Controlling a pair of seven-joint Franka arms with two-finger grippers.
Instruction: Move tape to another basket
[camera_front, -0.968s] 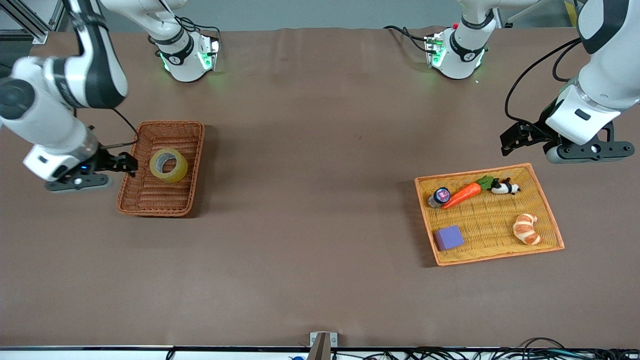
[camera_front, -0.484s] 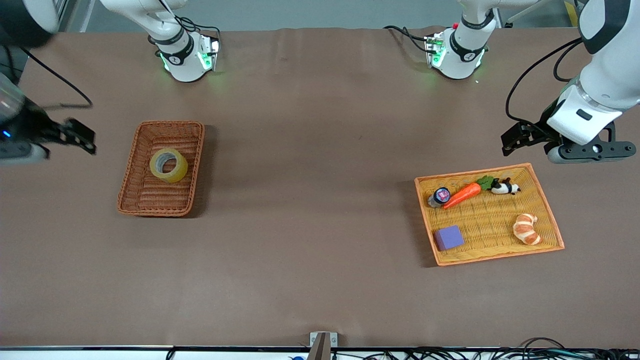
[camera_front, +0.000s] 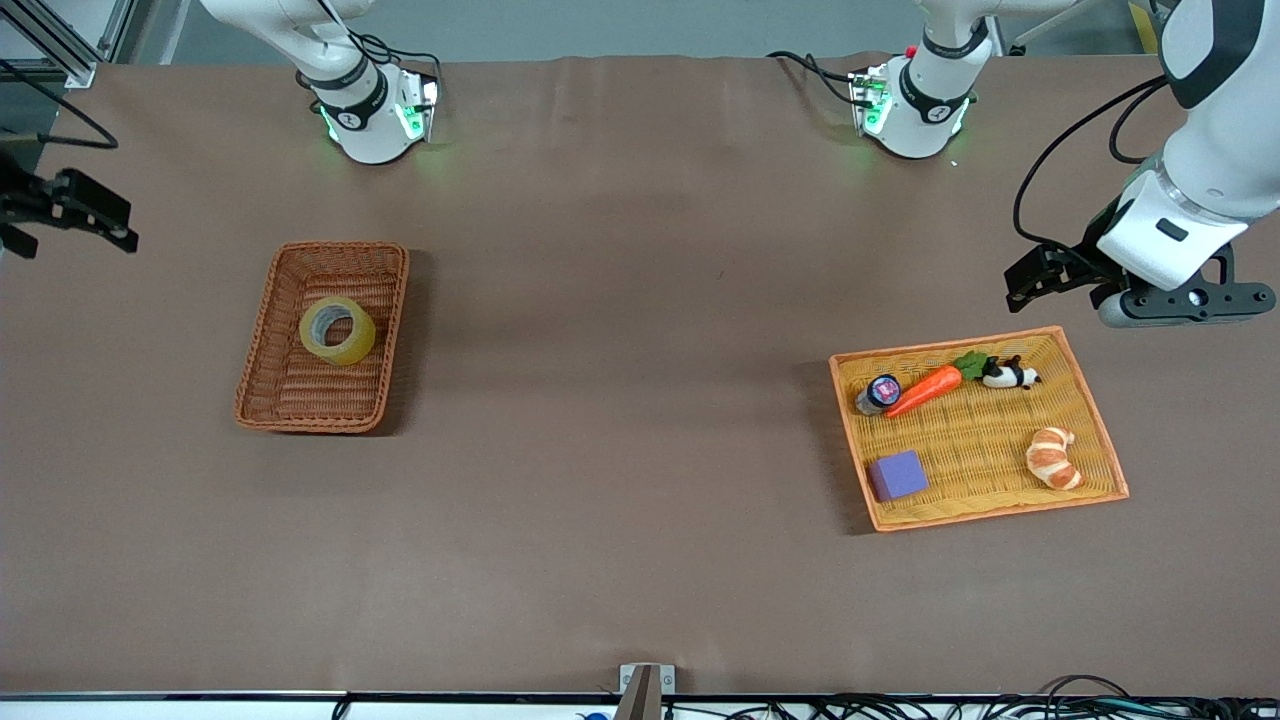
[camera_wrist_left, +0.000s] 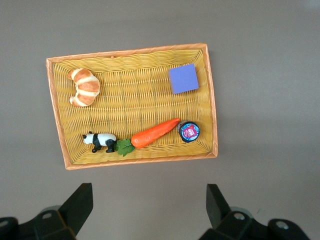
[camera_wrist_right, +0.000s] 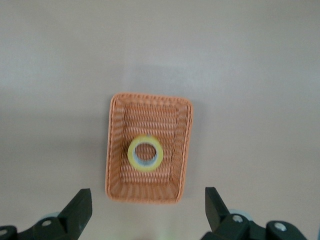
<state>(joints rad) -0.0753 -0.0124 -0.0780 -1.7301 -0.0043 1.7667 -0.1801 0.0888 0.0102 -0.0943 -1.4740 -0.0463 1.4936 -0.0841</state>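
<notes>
One translucent yellowish ring-shaped tape roll lying flat in reddish-brown woven wicker basket | likely light, rigid, slick; best pinched across ring wall | right gripper high above basket, jaws wide | left gripper waiting over shallow orange-yellow woven tray, jaws wide

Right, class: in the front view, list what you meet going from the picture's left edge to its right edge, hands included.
Right hand → basket holding the tape → purple block → carrot → croissant → left hand.

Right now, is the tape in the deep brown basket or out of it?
In. The tape lies inside the basket, within its raised walls, hole facing up. No pincer touches it.
</notes>
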